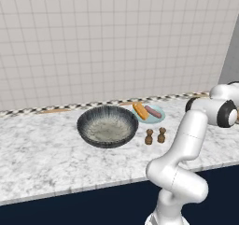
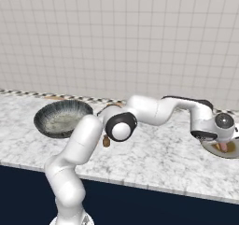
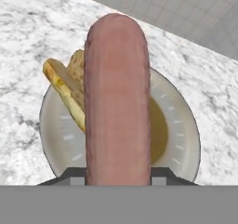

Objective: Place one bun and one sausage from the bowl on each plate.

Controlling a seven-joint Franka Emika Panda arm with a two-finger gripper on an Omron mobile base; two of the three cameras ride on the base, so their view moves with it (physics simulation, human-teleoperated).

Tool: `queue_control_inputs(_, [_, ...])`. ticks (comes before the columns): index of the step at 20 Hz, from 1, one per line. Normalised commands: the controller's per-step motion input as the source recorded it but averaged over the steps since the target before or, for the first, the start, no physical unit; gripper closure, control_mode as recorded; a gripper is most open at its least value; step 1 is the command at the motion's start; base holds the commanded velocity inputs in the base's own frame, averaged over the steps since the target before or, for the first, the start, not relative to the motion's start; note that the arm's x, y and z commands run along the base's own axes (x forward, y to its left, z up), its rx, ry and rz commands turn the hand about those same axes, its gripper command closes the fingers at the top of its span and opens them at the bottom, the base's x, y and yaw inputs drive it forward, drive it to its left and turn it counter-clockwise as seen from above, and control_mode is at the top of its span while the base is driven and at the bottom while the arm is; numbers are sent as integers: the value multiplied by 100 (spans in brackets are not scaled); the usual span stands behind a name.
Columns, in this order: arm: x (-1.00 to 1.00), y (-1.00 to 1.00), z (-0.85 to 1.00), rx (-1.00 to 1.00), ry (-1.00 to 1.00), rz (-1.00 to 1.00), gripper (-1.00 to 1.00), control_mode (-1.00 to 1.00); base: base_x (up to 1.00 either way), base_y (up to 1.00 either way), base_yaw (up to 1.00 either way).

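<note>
The big round dark-rimmed bowl is sitting bare on the speckled marble tabletop. Beside it, the pale blue plate is holding its bun and sausage — done. Far right, the end effector is clenching a long pink sausage over the brown-rimmed plate, beside a golden bun — probably for dropping.

Bowl: dark ribbed rim, speckled grey inside, upright on the counter.
Pale blue plate: just right of the bowl, carrying one bun and one sausage.
Brownish-rimmed plate: holds a bun.
Second sausage: clamped in the jaws above this plate.
</note>
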Motion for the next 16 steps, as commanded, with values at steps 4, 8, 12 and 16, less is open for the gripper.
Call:
queue_control_inputs(4, [6,-2,-8,6,-6,0,100,-100,0,0,0])
queue_control_inputs(8, [21,-31,5,5,-1,0,100,-100,0,0,0])
queue_control_inputs(12, [24,-55,5,0,0,0,100,-100,0,0,0])
queue_control_inputs(16, [12,-30,-14,3,0,0,100,-100,0,0,0])
